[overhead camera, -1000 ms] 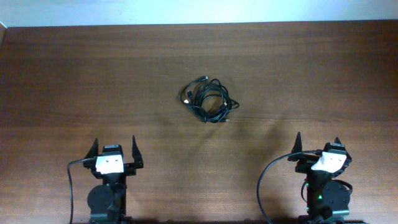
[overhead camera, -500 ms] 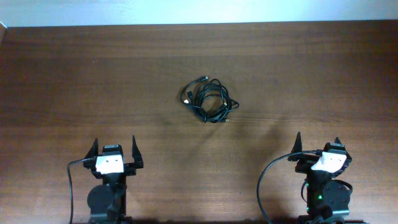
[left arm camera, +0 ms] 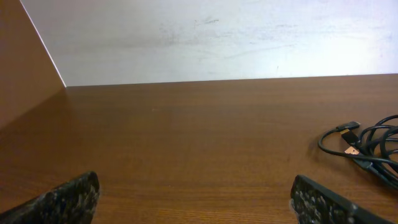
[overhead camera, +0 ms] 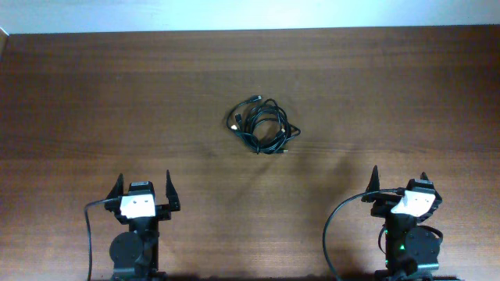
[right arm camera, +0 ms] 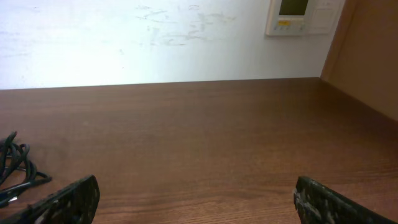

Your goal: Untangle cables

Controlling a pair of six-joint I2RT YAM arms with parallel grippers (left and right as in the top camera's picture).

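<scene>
cables bundled mid-table, both pincers wide and empty

you have the cables (overhead camera: 262, 125) lying as one looped knot on the table (overhead camera: 94, 86), just above the middle of the overhead frame. two plug ends poke out at the bundle's upper left.

the left gripper (overhead camera: 144, 181) sits at the lower left of the overhead frame, so the bundle is up and to its right, well apart. the right gripper (overhead camera: 398, 176) sits at the lower right, with the bundle up and to its left, also well apart.

in the left wrist view the knot shows only at the right edge, beyond the fingers (left arm camera: 68, 199). in the right wrist view a few loops show at the left edge.

both pincers: jaws spread wide, only bare wood between them, gripping nothing and touching no cable.
</scene>
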